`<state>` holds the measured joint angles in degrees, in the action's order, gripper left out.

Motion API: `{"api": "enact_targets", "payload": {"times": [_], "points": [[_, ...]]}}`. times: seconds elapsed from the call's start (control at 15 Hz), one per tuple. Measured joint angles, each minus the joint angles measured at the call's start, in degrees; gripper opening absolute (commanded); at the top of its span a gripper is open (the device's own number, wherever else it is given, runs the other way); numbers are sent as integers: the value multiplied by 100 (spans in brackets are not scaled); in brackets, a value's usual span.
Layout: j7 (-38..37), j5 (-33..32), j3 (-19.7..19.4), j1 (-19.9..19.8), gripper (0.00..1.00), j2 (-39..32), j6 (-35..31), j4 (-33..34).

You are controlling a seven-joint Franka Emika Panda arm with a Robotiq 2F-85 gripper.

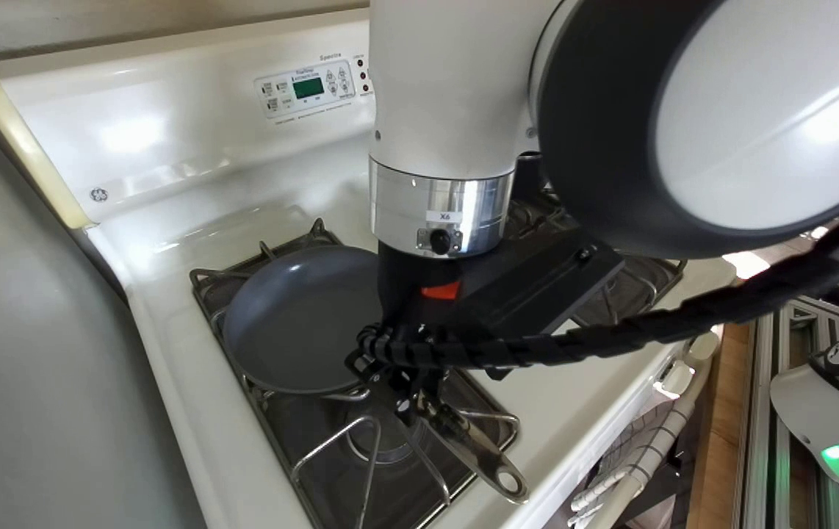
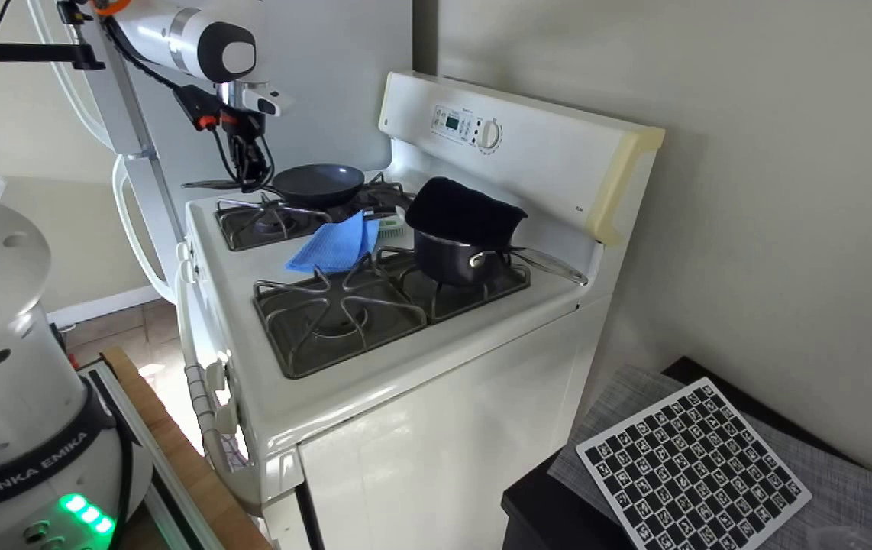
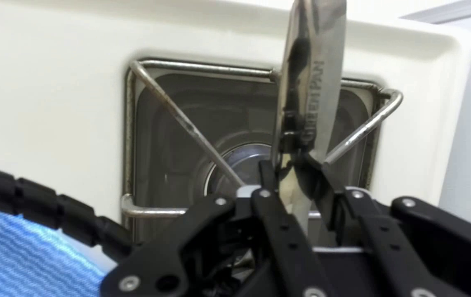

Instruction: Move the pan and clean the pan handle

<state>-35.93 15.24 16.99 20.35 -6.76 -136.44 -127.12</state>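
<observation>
Where the gripper [image 3: 295, 171] pinched it, wrist-view lower centre, handle [image 3: 307, 107] seemed stiff, slick, best held near the pan [image 1: 294, 323].

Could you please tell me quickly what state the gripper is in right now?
Gripper: closed, holding the pan handle, seen between its two fingers in the wrist view.

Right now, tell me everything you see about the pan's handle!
The handle is long and slim, and looks like shiny silver metal. It says GREEN PAN and has a hole near its rounded end. It juts from the pan, over a grate, toward the front of the stove. The fingers are on both sides of it, pinching it.
</observation>
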Motion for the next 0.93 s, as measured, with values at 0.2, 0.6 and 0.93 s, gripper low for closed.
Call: {"api": "enact_targets", "payload": {"times": [0.2,0.6,0.93], "points": [[10,20,16,0,21,38,3,-45],[17,27,20,-2,5,36,4,-43],[85,113,65,-1,5,59,134,-50]]}}
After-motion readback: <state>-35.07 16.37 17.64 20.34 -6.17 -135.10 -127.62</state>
